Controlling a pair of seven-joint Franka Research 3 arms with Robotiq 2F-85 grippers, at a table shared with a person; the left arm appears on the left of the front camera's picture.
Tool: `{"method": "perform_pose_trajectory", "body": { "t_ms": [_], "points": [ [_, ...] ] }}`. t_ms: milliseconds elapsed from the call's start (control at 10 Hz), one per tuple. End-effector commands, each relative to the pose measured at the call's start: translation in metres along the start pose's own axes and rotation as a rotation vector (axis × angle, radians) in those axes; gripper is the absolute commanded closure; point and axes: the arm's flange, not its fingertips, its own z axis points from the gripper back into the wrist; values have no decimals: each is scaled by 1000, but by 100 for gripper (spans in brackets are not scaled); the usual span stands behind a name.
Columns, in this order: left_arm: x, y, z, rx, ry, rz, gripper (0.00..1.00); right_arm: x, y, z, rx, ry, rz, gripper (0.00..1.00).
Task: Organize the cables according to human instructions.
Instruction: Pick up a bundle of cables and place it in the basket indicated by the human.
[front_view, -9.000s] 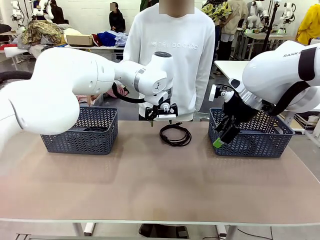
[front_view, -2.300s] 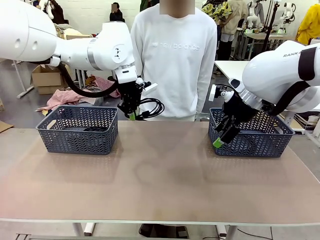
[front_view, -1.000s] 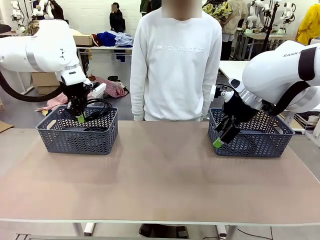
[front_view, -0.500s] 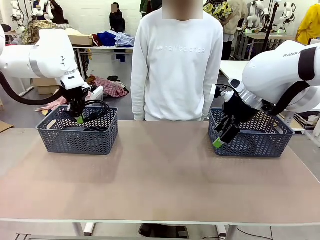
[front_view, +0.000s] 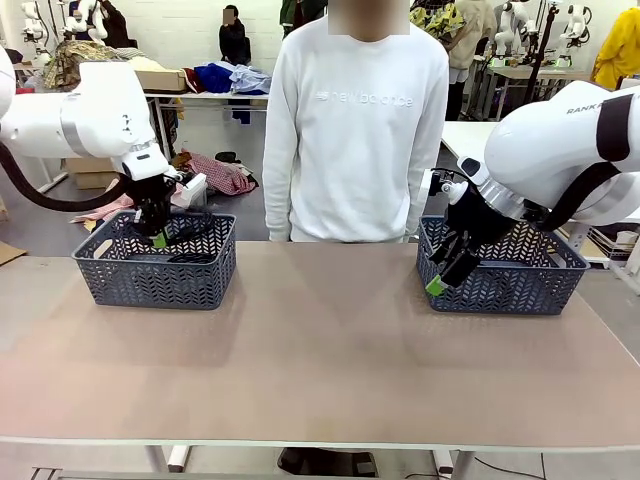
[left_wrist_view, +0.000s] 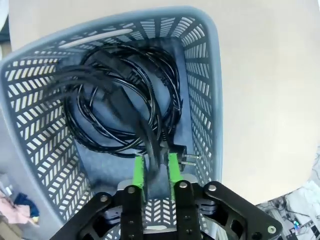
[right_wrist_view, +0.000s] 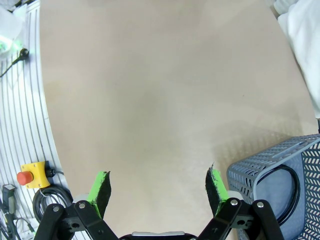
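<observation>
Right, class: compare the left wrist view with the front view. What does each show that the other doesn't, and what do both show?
Left wrist view alone: the inside of the left basket, with coiled black cables on its floor, a plug end, and a cable strand running between the left gripper pads.

Front view alone: the person across the table, the right basket, and the right gripper, open beside it.

Both: the left gripper above the left basket, cable hanging from it.
</observation>
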Motion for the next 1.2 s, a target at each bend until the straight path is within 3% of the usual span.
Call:
{"method": "perform_pose_trajectory", "body": {
  "t_ms": [0, 100, 200, 300, 400, 500, 600, 1000, 1100],
  "points": [
    [-3, 4, 2, 4, -17, 18, 52, -1, 1, 1, -3, -3, -3, 0],
    [-3, 4, 4, -1, -22, 25, 49, -1, 1, 1, -3, -3, -3, 0],
    [-4, 4, 6, -3, -26, 28, 33, -1, 1, 1, -3, -3, -3, 0],
    [-4, 5, 8, -9, -33, 31, 30, -1, 1, 1, -3, -3, -3, 0],
    [-4, 6, 9, -14, -40, 31, 13, -1, 1, 1, -3, -3, -3, 0],
    [-5, 6, 10, -15, -46, 27, 10, -1, 1, 1, -3, -3, -3, 0],
    [-5, 6, 10, -16, -55, 27, 0, -1, 1, 1, -3, -3, -3, 0],
    [-4, 2, 5, -11, -78, 37, 0, -1, 1, 1, -3, -3, -3, 0],
    [0, 4, 8, -12, -37, 25, 0, -1, 1, 1, -3, -3, -3, 0]
  ]
}}
